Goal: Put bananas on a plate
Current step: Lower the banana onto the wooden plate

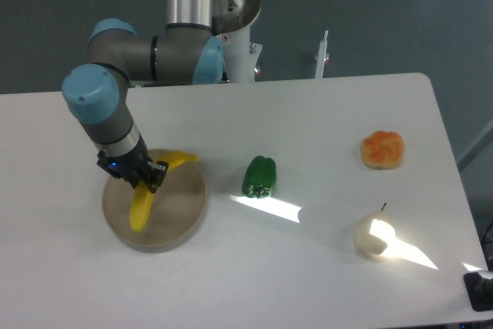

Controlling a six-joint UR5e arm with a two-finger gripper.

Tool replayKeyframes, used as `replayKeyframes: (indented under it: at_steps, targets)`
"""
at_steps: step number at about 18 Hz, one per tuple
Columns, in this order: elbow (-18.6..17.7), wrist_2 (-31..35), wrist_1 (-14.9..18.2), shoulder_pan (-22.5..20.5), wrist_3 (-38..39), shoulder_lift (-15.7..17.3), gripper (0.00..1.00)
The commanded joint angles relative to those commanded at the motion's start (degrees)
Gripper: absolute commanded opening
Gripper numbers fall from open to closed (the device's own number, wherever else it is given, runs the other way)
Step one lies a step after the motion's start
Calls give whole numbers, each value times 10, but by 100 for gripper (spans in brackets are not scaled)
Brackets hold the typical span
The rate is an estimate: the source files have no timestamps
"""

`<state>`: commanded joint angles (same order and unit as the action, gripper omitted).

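The pincer (135, 176) is clamped on the bananas (143, 200) at the joint of their V, directly over the plate (185, 207). One banana hangs down toward the plate's left half; the other sticks out to the right, its tip above the plate's upper rim. I can't tell from here whether the lower banana touches the plate or hangs just above it. The arm (100, 109) comes in from the back of the white tabletop (308, 267) and bends down onto the plate's left side. To the right of the plate, near but apart, lies a green pepper (259, 176). Well off to the right sit an orange fruit (382, 149) and, nearer the front edge, a pale pear (370, 236) lit by a bright streak of light.
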<state>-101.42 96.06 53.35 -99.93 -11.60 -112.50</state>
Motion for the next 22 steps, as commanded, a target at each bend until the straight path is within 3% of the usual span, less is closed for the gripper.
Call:
replayKeyframes:
  at_steps: [7,22]
  targets:
    - [1,3,-5,4,-6,-26,25]
    - [-3,18,-6,4,-10,-41,27]
